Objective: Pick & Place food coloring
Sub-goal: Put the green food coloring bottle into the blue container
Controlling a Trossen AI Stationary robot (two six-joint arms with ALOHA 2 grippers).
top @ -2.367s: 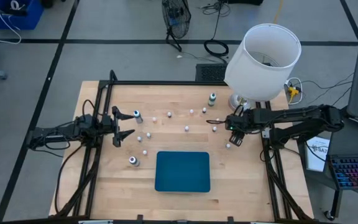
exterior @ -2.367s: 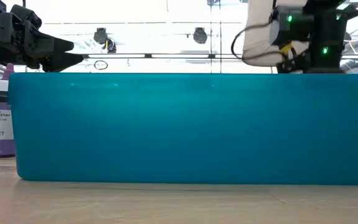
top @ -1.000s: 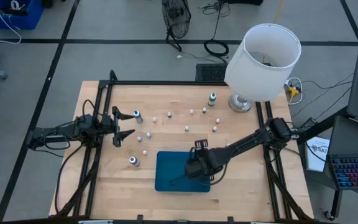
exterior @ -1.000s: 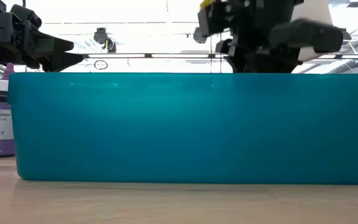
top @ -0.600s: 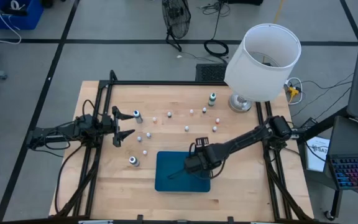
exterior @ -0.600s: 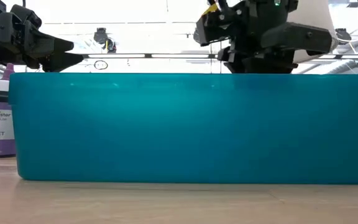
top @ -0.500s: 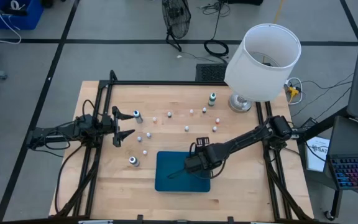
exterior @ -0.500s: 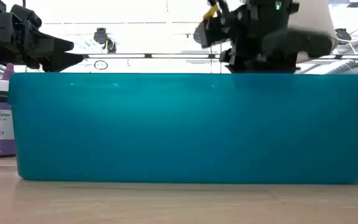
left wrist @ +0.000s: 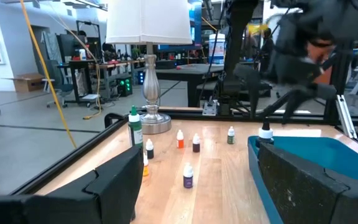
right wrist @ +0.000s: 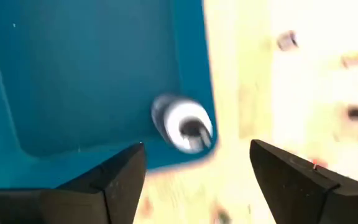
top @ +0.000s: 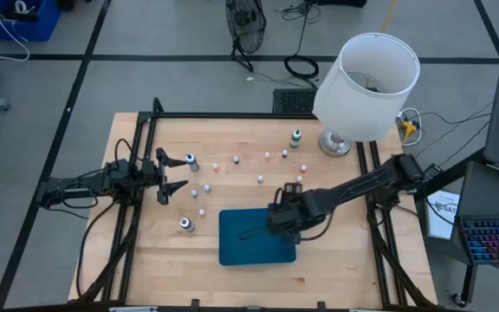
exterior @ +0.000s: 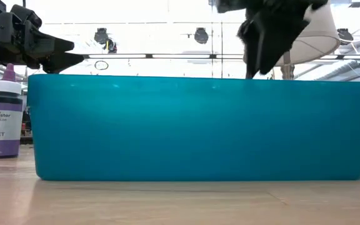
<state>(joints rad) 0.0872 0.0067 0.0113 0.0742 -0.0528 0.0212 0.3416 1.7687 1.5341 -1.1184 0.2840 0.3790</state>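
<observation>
Teal plastic tray (top: pixel 232 251), rectangular with low walls, set on the near middle of a pale wood table (top: pixel 145 260); in the low view its front wall (exterior: pixel 199 128) fills most of the picture. Right gripper (top: pixel 277 218) held above the tray's far right corner, fingers (right wrist: pixel 110 180) spread wide and holding nothing. One small food coloring bottle (right wrist: pixel 182 124), pale cap toward the camera, seen blurred in the right wrist view inside the tray against its corner wall, clear of both fingers; whether it rests on the tray floor cannot be told. Left gripper (top: pixel 173 173) over the table's left side, well apart from the tray, jaws open wide and empty, its fingers (left wrist: pixel 114 180) framing the scattered stock. Remaining food coloring bottles spread over the far half of the table: a grey-bodied one (top: pixel 192 160) just beside the left gripper's tips, another (top: pixel 185 224) near the tray's left edge, a green-bodied one (top: pixel 296 136) toward the lamp, and several tiny pale ones (top: pixel 260 178) between them. Purple bottle labelled violet (exterior: pixel 4 115) upright to the tray's left in the low view. Table lamp with large white shade (top: pixel 369 82) at the far right corner, its metal base (left wrist: pixel 151 121) on the table.
</observation>
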